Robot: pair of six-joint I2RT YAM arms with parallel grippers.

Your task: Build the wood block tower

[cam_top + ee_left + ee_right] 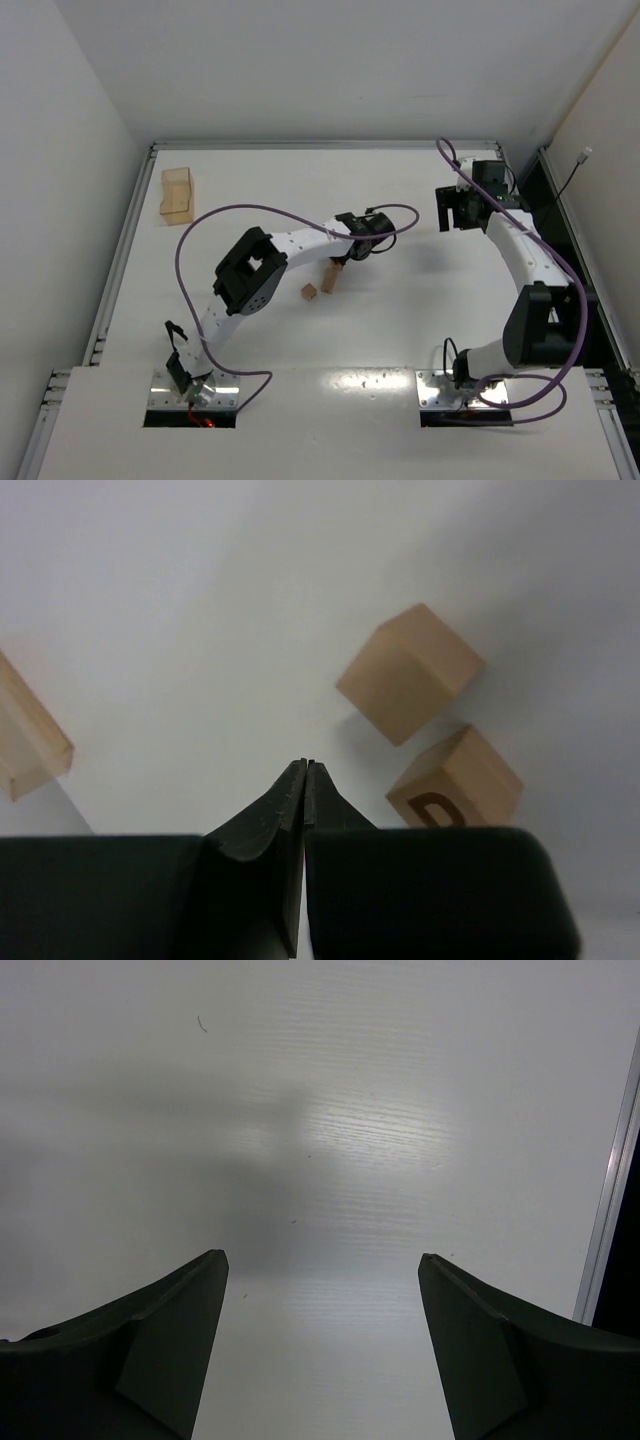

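Wood block tower (330,276) sits mid-table, just beside your left jaws, clenched on nothing; right jaws hang released, far right. Stacking step, I reckon: next you open over the loose cube (309,291).

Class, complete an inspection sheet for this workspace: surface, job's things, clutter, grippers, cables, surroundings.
Surface: white table, a few tiny specks.
Job's things: wood block tower, a short column at centre, cube count unclear; loose cube beside it.
Clutter: tan tray, far left corner.
Grippers: left gripper shut, empty; right gripper open, empty.
Cables: purple cables loop along both arms.
Surroundings: white walls; metal rail along the table edge.
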